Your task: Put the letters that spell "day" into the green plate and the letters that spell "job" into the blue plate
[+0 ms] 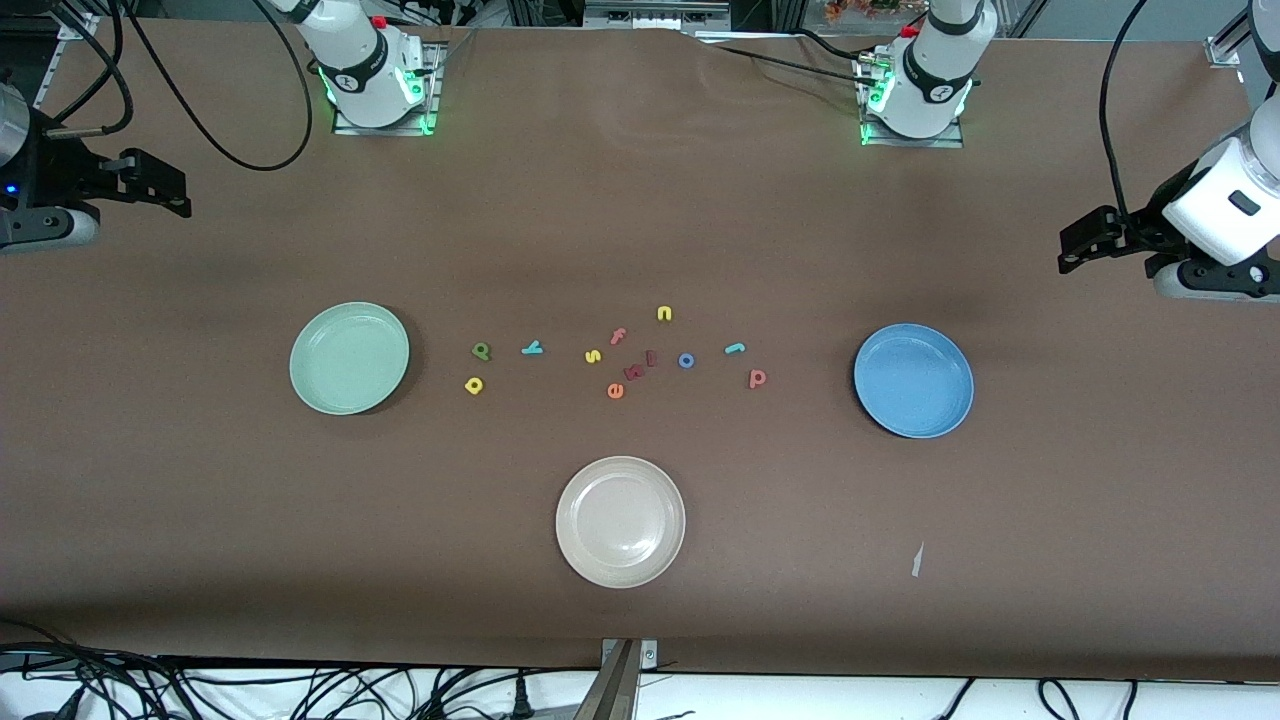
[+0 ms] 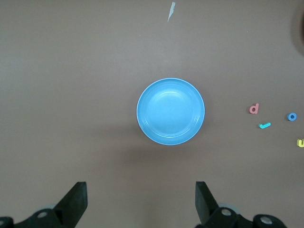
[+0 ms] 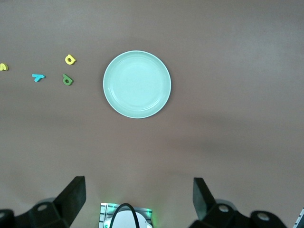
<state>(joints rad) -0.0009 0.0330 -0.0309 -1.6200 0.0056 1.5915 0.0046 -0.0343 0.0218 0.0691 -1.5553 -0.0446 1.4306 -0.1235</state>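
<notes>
Letters all loose on the table between green plate (image 1: 349, 358) and blue plate (image 1: 913, 380): yellow a (image 1: 474, 385) nearest the camera, then green d (image 1: 482, 351) and teal y (image 1: 532, 348), close beside the green plate. Pink d (image 1: 757, 378), blue o (image 1: 686, 360), teal j (image 1: 735, 348) toward the blue plate. Right gripper (image 3: 137, 202) up over the green plate's end, left gripper (image 2: 141, 202) over the blue plate's end, both wide open and empty, each nearer its own trio.

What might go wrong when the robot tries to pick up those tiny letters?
1. The pink f, orange e and other red pieces sit crowded beside the blue o, so a pincer reaching for the o may nudge or grab a wrong letter.
2. The yellow a looks much like the yellow s and n; it may mix them up.
3. The letters are tiny and flat, so open fingers could slip off them.
</notes>
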